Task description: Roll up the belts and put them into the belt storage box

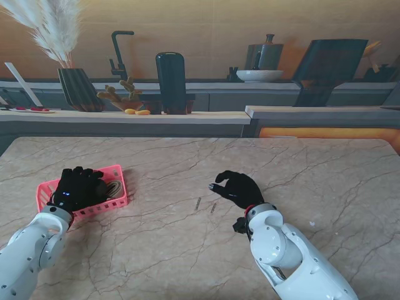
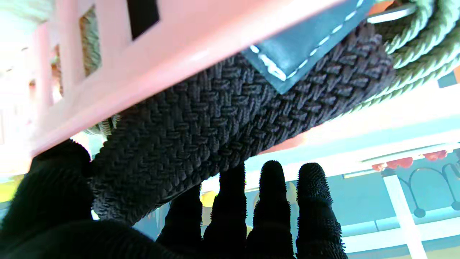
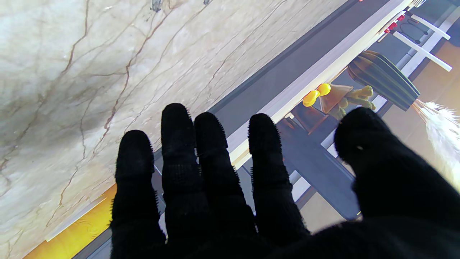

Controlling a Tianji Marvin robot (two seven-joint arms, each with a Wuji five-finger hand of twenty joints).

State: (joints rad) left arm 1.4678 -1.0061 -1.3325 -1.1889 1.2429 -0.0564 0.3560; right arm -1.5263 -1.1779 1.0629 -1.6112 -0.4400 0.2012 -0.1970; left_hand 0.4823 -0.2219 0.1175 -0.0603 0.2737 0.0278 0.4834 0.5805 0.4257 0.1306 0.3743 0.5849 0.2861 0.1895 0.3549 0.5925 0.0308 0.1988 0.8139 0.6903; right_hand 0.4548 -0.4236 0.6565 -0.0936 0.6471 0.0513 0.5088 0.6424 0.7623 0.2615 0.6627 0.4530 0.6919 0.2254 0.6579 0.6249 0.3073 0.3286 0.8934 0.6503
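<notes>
The pink belt storage box [image 1: 120, 174] stands on the table's left side. My left hand [image 1: 78, 187] reaches into it from above. In the left wrist view a rolled dark braided belt [image 2: 233, 118] with a black leather tab [image 2: 309, 43] lies against the box's pink wall [image 2: 143, 54]; my thumb [image 2: 54, 187] presses on it and the other fingers [image 2: 273, 208] stretch along under it. A grey-green rope belt [image 2: 420, 39] lies coiled beside it in the box and shows past my hand [image 1: 114, 187]. My right hand [image 1: 236, 187] hovers over the table's middle, fingers [image 3: 201, 154] spread, holding nothing.
Two small metal pieces [image 1: 197, 203] [image 1: 213, 207] lie on the marble table [image 1: 300, 169] just left of my right hand. Behind the table's far edge runs a counter with a dark vase [image 1: 81, 89], a black container [image 1: 170, 82] and a bowl [image 1: 259, 75].
</notes>
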